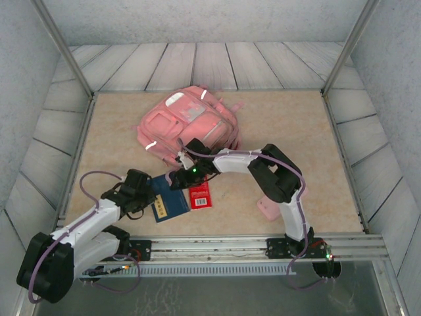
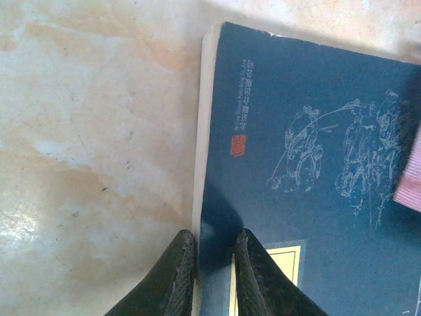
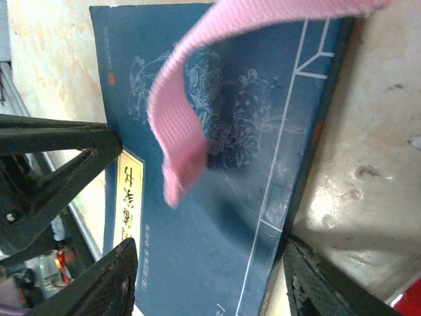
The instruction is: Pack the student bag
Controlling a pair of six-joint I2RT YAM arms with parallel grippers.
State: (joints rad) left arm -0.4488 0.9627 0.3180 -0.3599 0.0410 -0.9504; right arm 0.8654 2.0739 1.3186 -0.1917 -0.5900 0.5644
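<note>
The student bag (image 1: pixel 187 122), a large pink backpack, lies at the back middle of the table. In front of it a blue book (image 1: pixel 170 199) lies flat. My left gripper (image 1: pixel 151 195) points down at the book's left page edge (image 2: pixel 197 164). Its jaws are narrowly apart, one fingertip (image 2: pixel 183 247) beside the edge and the other on the blue book's cover (image 2: pixel 316 131). My right gripper (image 1: pixel 176 179) is open wide over the book's far end. Its fingers (image 3: pixel 115 273) straddle the blue book (image 3: pixel 217 217) from label side to spine. A pink strap (image 3: pixel 181 125) from the bag hangs over the cover.
A red book (image 1: pixel 200 195) lies against the blue one's right side. A small pink case (image 1: pixel 268 209) sits under the right arm's elbow. The pink strap's end (image 2: pixel 411 178) enters the left wrist view at the right. Walls ring the table; bare tabletop lies left and right.
</note>
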